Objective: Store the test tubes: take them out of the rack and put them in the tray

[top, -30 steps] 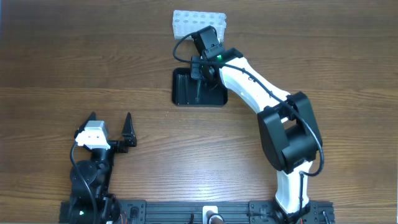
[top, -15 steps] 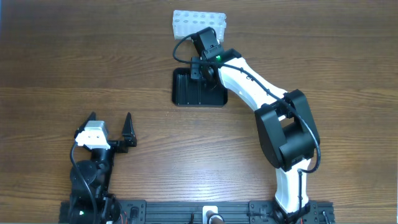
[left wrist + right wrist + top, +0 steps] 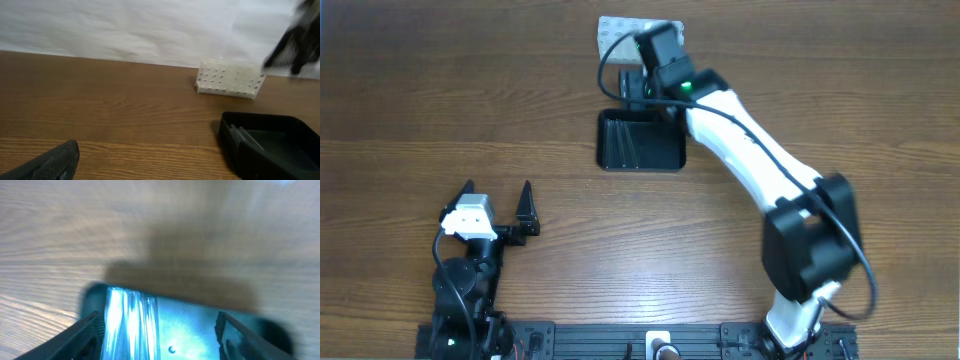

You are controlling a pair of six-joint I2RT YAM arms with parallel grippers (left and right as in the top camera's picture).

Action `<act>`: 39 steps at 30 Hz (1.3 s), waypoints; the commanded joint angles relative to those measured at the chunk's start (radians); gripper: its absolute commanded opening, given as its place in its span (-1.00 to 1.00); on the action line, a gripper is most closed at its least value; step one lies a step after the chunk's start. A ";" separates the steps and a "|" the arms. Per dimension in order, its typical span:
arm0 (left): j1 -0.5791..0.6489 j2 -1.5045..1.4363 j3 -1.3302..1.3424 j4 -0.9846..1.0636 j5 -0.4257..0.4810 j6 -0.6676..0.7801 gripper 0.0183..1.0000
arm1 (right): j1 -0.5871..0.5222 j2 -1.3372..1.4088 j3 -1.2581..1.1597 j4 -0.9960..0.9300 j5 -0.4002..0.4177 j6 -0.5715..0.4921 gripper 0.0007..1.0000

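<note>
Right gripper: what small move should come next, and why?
Probably on to the white rack for another tube. The right gripper hangs open and empty above the black tray, where clear tubes already lie, so its drop looks done. Whether the rack holds more tubes cannot be told.

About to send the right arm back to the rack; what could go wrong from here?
The right gripper hangs open over the tray, so a low pass could clip its wall or the loose test tubes. The rack stands close beside the tray; a nudge might slide it.
</note>
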 commanded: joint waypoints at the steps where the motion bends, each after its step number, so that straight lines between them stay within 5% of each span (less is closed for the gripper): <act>1: 0.005 -0.009 -0.005 -0.001 0.013 0.014 1.00 | -0.069 -0.092 0.037 0.116 0.139 -0.158 0.68; 12: 0.005 -0.009 -0.005 -0.001 0.013 0.014 1.00 | -0.154 0.134 0.043 0.434 0.135 -0.185 0.75; 23: 0.005 -0.009 -0.005 -0.001 0.013 0.014 1.00 | -0.154 0.283 0.124 0.482 0.117 -0.183 0.71; 39: 0.005 -0.009 -0.005 -0.001 0.013 0.014 1.00 | -0.156 0.329 0.126 0.508 0.121 -0.161 0.26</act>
